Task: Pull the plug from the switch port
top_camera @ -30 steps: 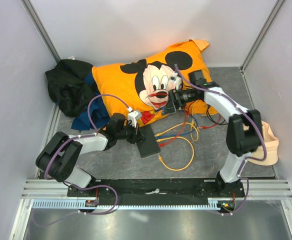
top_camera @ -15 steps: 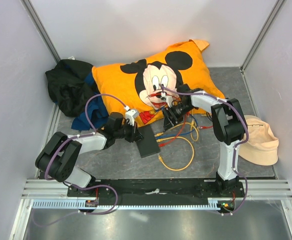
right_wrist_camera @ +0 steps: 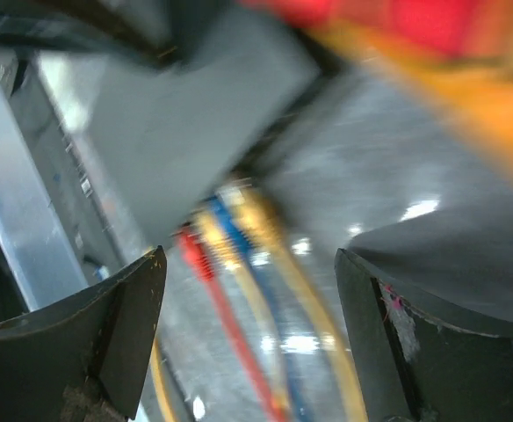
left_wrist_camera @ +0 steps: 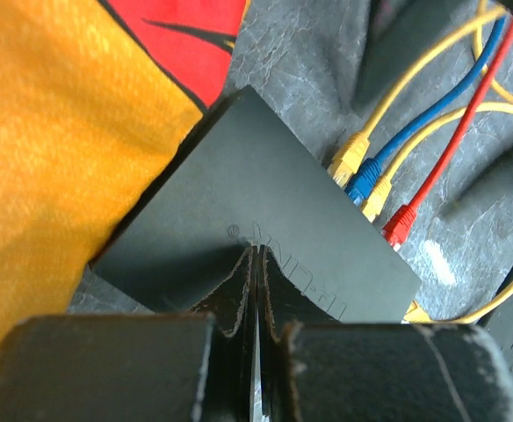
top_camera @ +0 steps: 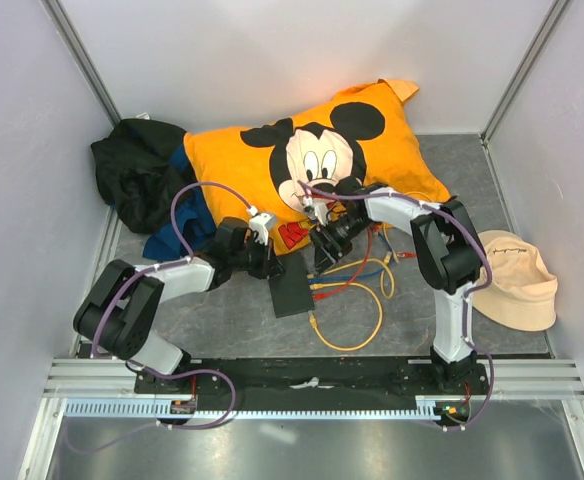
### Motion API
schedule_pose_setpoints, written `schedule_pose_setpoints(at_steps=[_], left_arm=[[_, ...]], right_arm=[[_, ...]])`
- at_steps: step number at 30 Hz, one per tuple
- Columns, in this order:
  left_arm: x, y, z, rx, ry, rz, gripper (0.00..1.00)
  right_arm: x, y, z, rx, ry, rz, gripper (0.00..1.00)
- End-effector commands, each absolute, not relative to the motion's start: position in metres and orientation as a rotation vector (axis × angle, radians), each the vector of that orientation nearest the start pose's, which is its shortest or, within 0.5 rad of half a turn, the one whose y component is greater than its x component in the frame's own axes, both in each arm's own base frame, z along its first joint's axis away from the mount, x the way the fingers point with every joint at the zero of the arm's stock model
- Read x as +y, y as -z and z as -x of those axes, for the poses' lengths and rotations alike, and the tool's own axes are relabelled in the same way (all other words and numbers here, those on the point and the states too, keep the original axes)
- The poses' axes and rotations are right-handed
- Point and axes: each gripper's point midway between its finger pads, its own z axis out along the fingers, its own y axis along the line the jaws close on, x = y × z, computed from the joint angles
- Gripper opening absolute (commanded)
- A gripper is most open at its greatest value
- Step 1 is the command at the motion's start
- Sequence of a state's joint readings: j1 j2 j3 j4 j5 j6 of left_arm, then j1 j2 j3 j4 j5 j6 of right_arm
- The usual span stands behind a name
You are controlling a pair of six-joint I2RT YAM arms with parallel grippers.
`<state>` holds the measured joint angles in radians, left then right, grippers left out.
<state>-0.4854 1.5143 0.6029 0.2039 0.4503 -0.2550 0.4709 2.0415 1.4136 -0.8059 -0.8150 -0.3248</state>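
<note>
**Left fingers pressed onto the switch, right fingers spread at the plug row**

Much of this moment is hard to read. Your right wrist view is smeared with blur. The plugs (right_wrist_camera: 213, 242) there are only streaks of red, yellow and blue, and you cannot tell which socket each one sits in. From above, the right wrist is close to the socket edge, but the plugs still show in that view. In the left wrist view the near edge of the switch (left_wrist_camera: 239, 211) is hidden behind the fingers. One more yellow plug (left_wrist_camera: 412, 309) shows only in part at its corner.

Your left arm (top_camera: 172, 278) lies low across the worktop (top_camera: 232, 325), reaching rightward from its base. Your right arm (top_camera: 442, 250) rises from its base to a high elbow. Its forearm then runs left past the edge of the orange pillow (top_camera: 382, 150), with the wrist tipped down.

The switch lies flat on the grey worktop just in front of the pillow, between the two arms. Its sockets face right, where a yellow plug (left_wrist_camera: 351, 163), a blue plug (left_wrist_camera: 364, 185), another yellow one and a red plug (left_wrist_camera: 399, 226) sit side by side.

- The left fingers (left_wrist_camera: 239, 286) are pressed together, with their tips touching the switch's top face.
- The right fingers (right_wrist_camera: 107, 343) are spread wide and hold nothing. The plug row shows in the gap between them, beyond the tips — whether either finger touches a cable cannot be made out.
</note>
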Motion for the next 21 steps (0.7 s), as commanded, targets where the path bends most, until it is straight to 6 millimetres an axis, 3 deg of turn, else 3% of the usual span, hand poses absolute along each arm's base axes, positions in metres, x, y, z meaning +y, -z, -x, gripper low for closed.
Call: schedule_pose_setpoints(at_steps=[1,6,10,14,21], left_arm=[[-0.228,-0.019,-0.261,2.421,0.836,-0.505,0.02],[-0.228,-0.013,-0.251,2.449,0.860,-0.532,0.02],[-0.223,-0.004,-0.238,2.488,0.871,-0.524,0.02],[-0.220,-0.001,-0.237,2.492,0.852,-0.508,0.02],[-0.220,0.002,-0.238,2.501,0.848,-0.504,0.02]], right_arm=[[0.263,-0.035,-0.314,2.563,-1.245,1.055,0.85],[0.276,-0.029,-0.324,2.565,-1.317,1.035,0.80],[0.285,-0.014,-0.302,2.608,-1.374,1.094,0.75],[0.279,0.001,-0.272,2.711,-1.435,1.157,0.65],[0.267,0.015,-0.267,2.757,-1.385,1.235,0.61]])
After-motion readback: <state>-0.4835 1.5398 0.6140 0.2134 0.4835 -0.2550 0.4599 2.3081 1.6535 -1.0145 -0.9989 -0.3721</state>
